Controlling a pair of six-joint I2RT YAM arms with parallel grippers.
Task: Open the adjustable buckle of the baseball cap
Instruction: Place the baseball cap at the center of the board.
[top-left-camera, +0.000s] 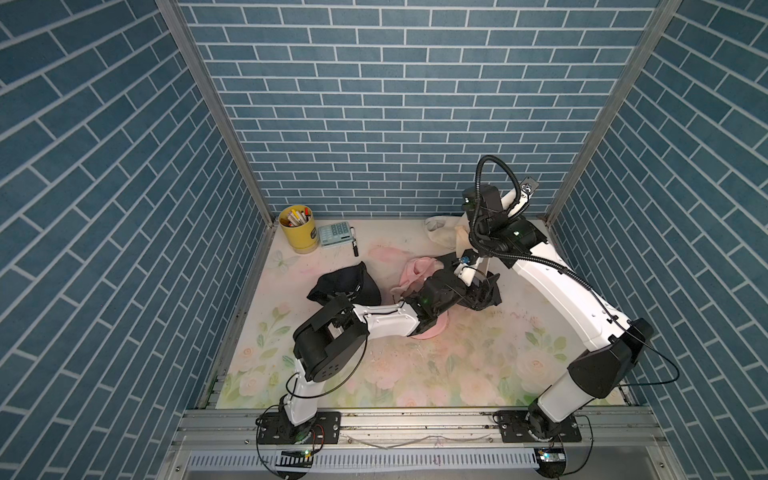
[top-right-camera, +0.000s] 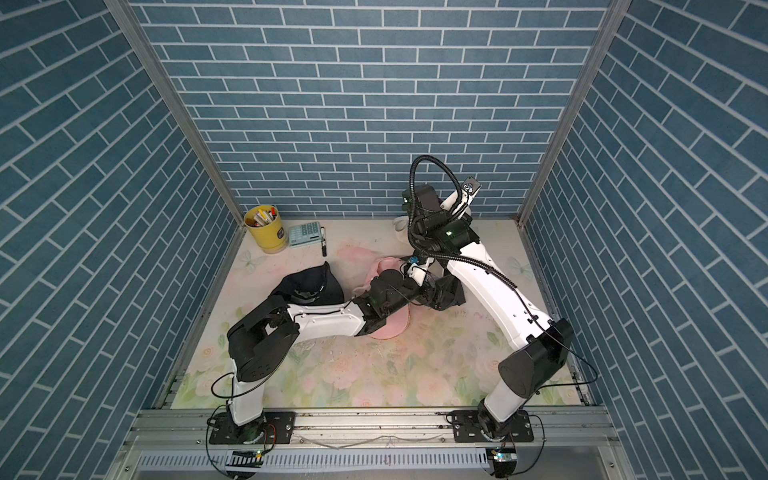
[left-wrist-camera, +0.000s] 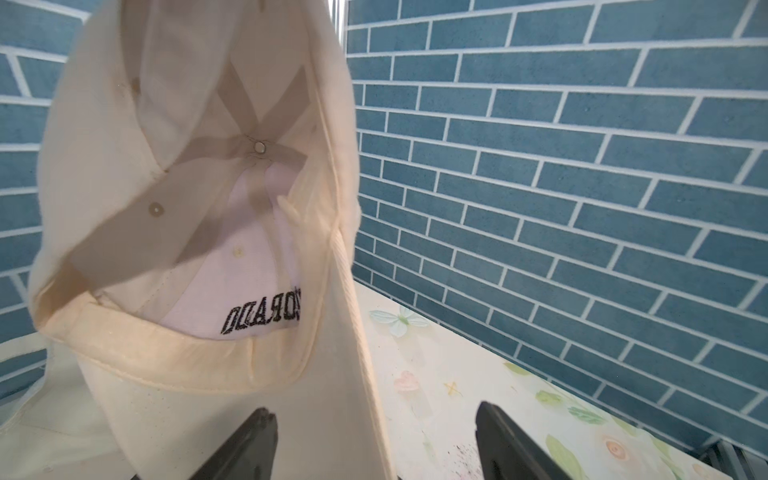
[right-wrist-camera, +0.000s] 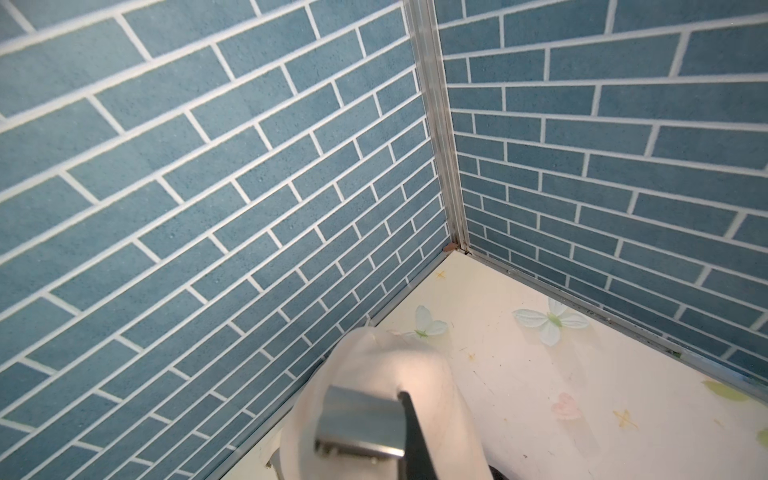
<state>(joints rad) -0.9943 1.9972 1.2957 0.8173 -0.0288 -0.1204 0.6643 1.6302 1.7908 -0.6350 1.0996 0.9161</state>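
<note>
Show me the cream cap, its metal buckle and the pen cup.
cream cap (left-wrist-camera: 195, 195): left wrist view, inner crown.
metal buckle (right-wrist-camera: 358, 419): right wrist view, flat face.
pen cup (top-left-camera: 297, 240): a top view, outer wall.

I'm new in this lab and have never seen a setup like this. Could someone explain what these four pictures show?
The machine is two robot arms, a left arm and a right arm, bolted at the front of a flowered table. Both top views look down from overhead. The other two pictures come from a camera on each wrist. On the table lie a black cap, a pink cap, a yellow pen cup and a calculator. The right hand is shut on the strap of a cream cap, beside its metal buckle, holding it up. The left hand is open just before that cap, holding nothing.
</note>
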